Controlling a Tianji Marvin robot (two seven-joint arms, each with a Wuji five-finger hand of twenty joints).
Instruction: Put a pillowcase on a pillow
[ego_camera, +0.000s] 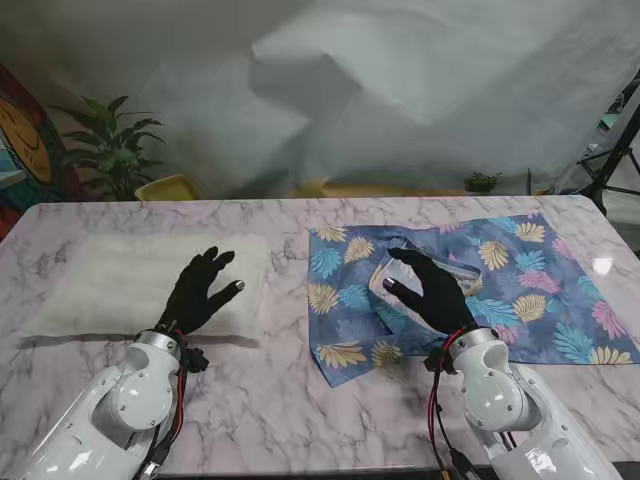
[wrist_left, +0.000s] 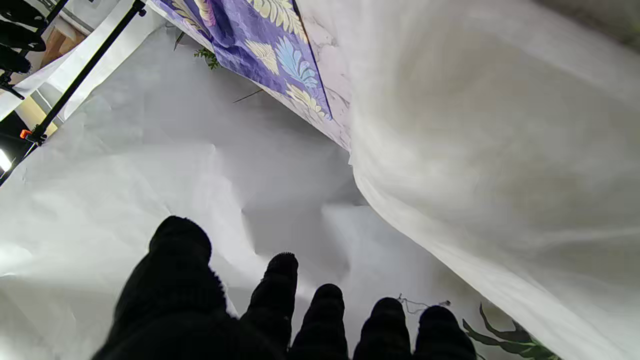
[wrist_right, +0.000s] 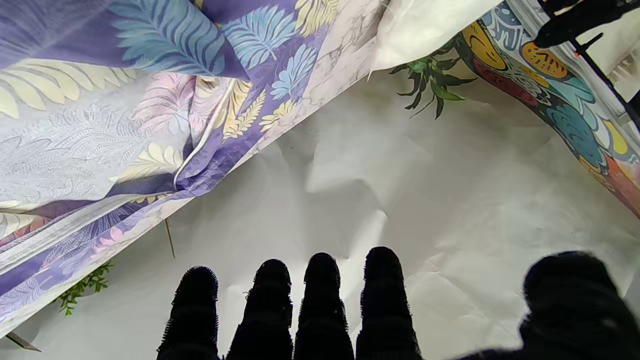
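Note:
A white pillow (ego_camera: 120, 282) lies flat on the left of the marble table; it fills much of the left wrist view as pillow (wrist_left: 500, 150). A blue pillowcase (ego_camera: 500, 290) printed with leaves is spread on the right, its near-left part rumpled and folded back to show the pale inside; in the right wrist view the pillowcase (wrist_right: 125, 100) lies close by. My left hand (ego_camera: 198, 292) hovers over the pillow's near-right corner, black-gloved fingers spread, holding nothing. My right hand (ego_camera: 432, 292) is over the pillowcase's rumpled opening, fingers apart, empty. Fingertips (wrist_left: 282, 280) and fingertips (wrist_right: 320, 285) grip nothing.
A white backdrop sheet (ego_camera: 400, 90) hangs behind the table. A potted plant (ego_camera: 110, 150) and a yellow chair (ego_camera: 168, 187) stand at the far left. A black stand (ego_camera: 615, 160) is at the far right. Bare marble (ego_camera: 300, 400) lies between my arms.

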